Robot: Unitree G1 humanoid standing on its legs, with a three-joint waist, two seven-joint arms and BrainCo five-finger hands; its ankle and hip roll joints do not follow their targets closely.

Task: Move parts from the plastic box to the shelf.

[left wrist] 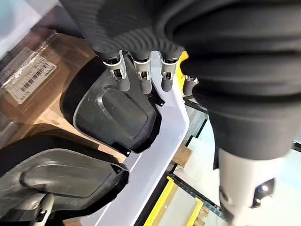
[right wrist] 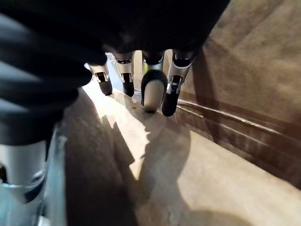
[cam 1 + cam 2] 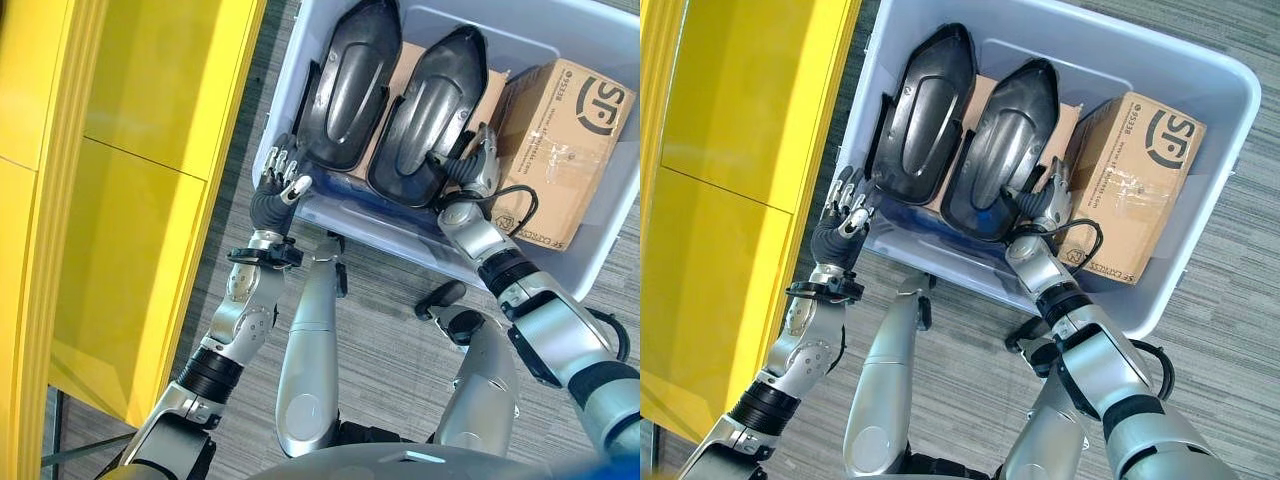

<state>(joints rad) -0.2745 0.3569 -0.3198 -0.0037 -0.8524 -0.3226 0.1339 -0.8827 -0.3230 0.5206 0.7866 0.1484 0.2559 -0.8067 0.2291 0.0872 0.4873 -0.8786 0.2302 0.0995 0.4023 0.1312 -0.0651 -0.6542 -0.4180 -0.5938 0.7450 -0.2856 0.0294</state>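
A pale plastic box (image 3: pixel 390 235) holds two black moulded parts side by side, the left one (image 3: pixel 350 85) and the right one (image 3: pixel 430 110). My left hand (image 3: pixel 278 185) is at the box's left rim (image 1: pixel 160 141), open, with straight fingers (image 1: pixel 143 75) just over the left part's (image 1: pixel 117 113) edge. My right hand (image 3: pixel 478 170) is inside the box, in the gap between the right part and a brown cardboard carton (image 3: pixel 560 140). It is open too, and its fingers (image 2: pixel 153 89) point down along cardboard (image 2: pixel 211 165). Neither hand holds anything.
The yellow shelf (image 3: pixel 130 200) stands close on the left of the box. Flat brown cardboard (image 3: pixel 405 55) lies under the black parts. Grey carpet floor (image 3: pixel 400 330) runs between me and the box.
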